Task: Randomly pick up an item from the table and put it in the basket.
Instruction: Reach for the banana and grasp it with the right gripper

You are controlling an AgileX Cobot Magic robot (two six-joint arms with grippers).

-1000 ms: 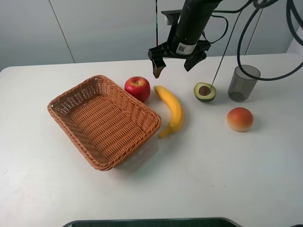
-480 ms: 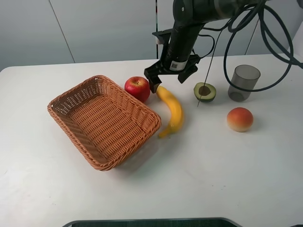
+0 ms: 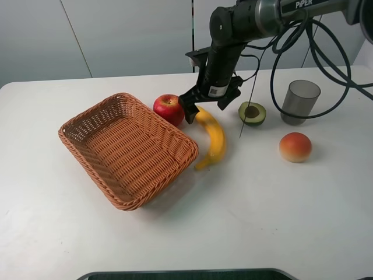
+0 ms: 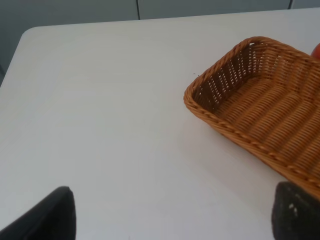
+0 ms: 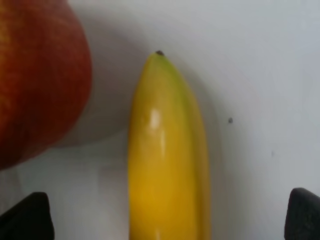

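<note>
One basket (image 3: 128, 149) sits nearest on the white table (image 3: 262, 216), left of centre. The left wrist view catches a corner of it, with the left gripper (image 4: 172, 215) over bare table, jaws spread wide. Just beside the basket's right rim lies the banana (image 3: 214, 140) — flat on the table, curved. A round orange-red fruit (image 3: 295, 147) rests well off to its right. The banana's far tip is next to the apple (image 3: 169, 108). The right gripper (image 3: 205, 109) hangs low over that far end, jaws spread either side and not pinching — its wrist view shows a gap on both sides. Farther back are an avocado half (image 3: 252, 113) and a grey cup (image 3: 300, 101).
</note>
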